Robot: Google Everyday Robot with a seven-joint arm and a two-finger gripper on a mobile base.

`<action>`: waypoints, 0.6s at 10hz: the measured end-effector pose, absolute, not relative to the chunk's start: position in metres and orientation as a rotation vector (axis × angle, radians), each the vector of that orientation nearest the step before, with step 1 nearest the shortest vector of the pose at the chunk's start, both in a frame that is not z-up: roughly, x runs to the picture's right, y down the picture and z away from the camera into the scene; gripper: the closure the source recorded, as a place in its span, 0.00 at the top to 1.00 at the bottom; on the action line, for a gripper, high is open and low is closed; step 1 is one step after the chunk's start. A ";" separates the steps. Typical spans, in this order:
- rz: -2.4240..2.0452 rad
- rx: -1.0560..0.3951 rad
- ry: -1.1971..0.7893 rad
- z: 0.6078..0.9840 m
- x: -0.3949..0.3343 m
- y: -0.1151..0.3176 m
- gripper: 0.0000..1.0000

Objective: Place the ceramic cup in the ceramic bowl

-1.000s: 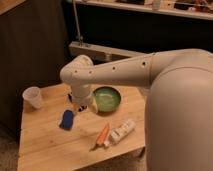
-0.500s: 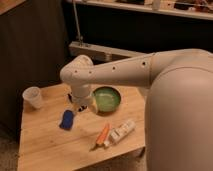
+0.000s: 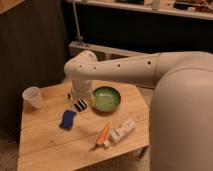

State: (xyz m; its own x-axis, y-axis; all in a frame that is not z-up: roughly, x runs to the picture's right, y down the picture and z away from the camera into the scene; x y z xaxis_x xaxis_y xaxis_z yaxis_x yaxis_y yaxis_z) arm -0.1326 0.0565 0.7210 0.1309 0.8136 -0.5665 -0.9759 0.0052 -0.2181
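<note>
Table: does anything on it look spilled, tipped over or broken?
Nothing stands out. The cup stands upright at the table's far-left corner, the bowl sits level mid-table, and the gripper hangs just left of the bowl, apart from the cup.

Claw (image 3: 80, 104) just left of ceramic bowl (image 3: 106, 98); ceramic cup (image 3: 32, 96) far left on table (image 3: 45, 145); carrot (image 3: 102, 135), perhaps, before bowl.
</note>
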 end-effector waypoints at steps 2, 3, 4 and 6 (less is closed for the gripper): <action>1.431 -0.668 0.223 0.739 -0.171 0.023 0.65; 1.417 -0.688 0.143 0.750 -0.212 -0.007 0.65; 1.413 -0.700 0.102 0.759 -0.234 -0.025 0.65; 1.404 -0.721 0.048 0.772 -0.270 -0.052 0.65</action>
State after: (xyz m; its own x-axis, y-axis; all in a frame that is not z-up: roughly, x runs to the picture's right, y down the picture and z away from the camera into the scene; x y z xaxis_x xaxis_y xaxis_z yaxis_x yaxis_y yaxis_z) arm -0.2703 -0.0521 0.7725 0.2022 0.8751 -0.4397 -0.9029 -0.0074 -0.4298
